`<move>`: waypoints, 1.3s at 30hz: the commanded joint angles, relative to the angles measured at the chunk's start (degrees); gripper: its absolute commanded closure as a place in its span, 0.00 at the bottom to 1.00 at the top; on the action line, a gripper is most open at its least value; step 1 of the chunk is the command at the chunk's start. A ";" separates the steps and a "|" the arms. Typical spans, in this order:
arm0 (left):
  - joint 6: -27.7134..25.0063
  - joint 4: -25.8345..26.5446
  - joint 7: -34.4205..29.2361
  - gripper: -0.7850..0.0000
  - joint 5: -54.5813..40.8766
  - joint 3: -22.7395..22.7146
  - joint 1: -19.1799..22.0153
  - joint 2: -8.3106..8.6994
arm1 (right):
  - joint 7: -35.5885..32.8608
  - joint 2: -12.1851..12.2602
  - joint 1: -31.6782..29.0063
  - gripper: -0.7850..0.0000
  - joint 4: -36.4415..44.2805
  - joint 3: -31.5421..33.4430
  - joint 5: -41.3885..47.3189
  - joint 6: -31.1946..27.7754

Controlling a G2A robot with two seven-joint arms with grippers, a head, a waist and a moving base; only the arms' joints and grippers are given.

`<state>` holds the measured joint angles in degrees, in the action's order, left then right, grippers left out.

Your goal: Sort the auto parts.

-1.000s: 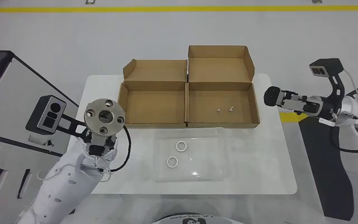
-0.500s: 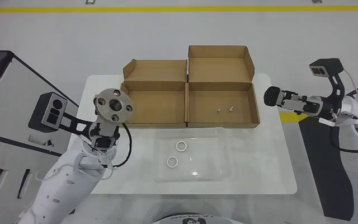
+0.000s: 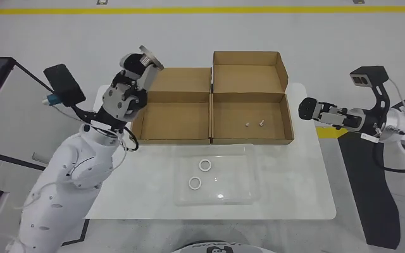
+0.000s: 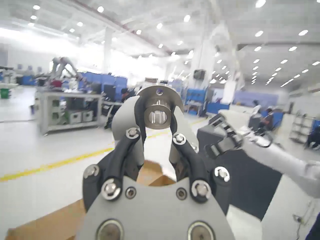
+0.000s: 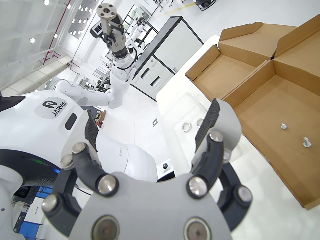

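While left jaws clamp a hub (image 4: 158, 107) near the left box (image 3: 174, 120), right jaws gape. Bolts (image 3: 259, 122) boxed beside it; rings (image 3: 205, 165) unsorted.

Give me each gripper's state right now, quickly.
Left gripper: closed, holding a flanged metal hub.
Right gripper: open, holding nothing.
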<state>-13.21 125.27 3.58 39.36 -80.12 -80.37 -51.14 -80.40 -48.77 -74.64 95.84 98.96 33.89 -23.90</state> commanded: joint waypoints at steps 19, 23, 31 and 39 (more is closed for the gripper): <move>-1.15 -0.58 -41.21 1.00 29.30 8.55 12.40 0.01 | 0.00 0.00 0.00 0.00 0.00 0.00 -0.01 0.00; -2.57 -4.32 -43.59 1.00 34.18 14.57 16.97 -0.93 | 0.00 0.00 0.00 0.00 0.00 0.00 -0.01 0.00; -4.16 -13.67 -46.83 1.00 39.98 25.51 25.58 -3.60 | 0.00 0.00 0.00 0.00 0.00 0.00 -0.01 0.00; -2.80 -21.98 -50.17 1.00 38.72 31.51 29.82 -6.23 | 0.00 0.00 0.00 0.00 0.00 0.00 -0.01 0.00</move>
<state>-16.40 104.46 -46.20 78.51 -49.23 -50.84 -57.06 -80.40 -48.77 -74.64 95.84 98.96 33.89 -23.90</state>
